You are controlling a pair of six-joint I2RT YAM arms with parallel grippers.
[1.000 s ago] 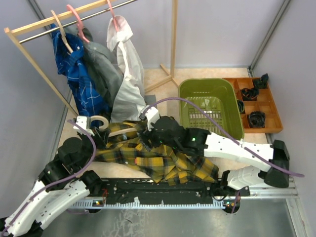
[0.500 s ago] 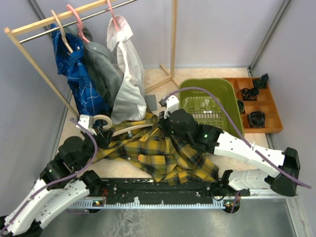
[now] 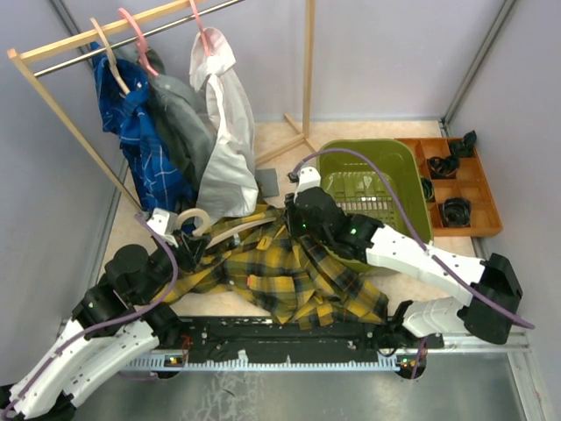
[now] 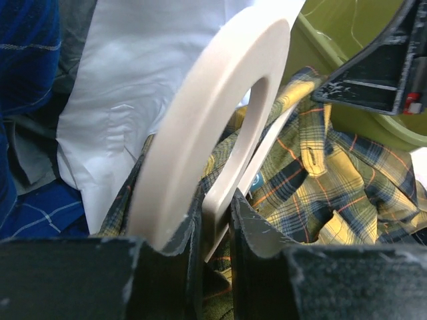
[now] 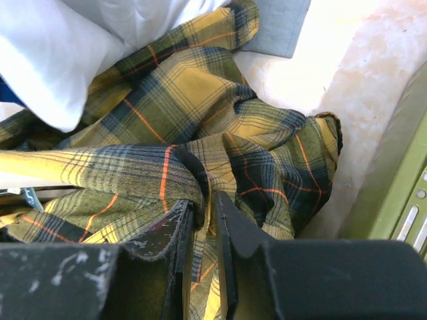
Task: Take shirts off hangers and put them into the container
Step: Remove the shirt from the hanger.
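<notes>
While the plaid shirt (image 3: 298, 281) lies heaped at lower centre, the left gripper (image 4: 213, 220) pinches its pale hanger (image 4: 220, 120) and the right gripper (image 5: 203, 213) nips a plaid fold. The container (image 3: 386, 153) at centre right holds nothing; the blue shirt (image 3: 140, 149), grey shirt (image 3: 180, 123) and white shirt (image 3: 223, 123) hang at upper left.

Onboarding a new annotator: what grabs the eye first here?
The yellow-and-black plaid shirt sprawls on the table between both arms. The left gripper clamps its pale hanger while the right gripper pinches a fold of fabric beside the green container. A blue shirt, grey shirt and white shirt hang on the rack back left.
</notes>
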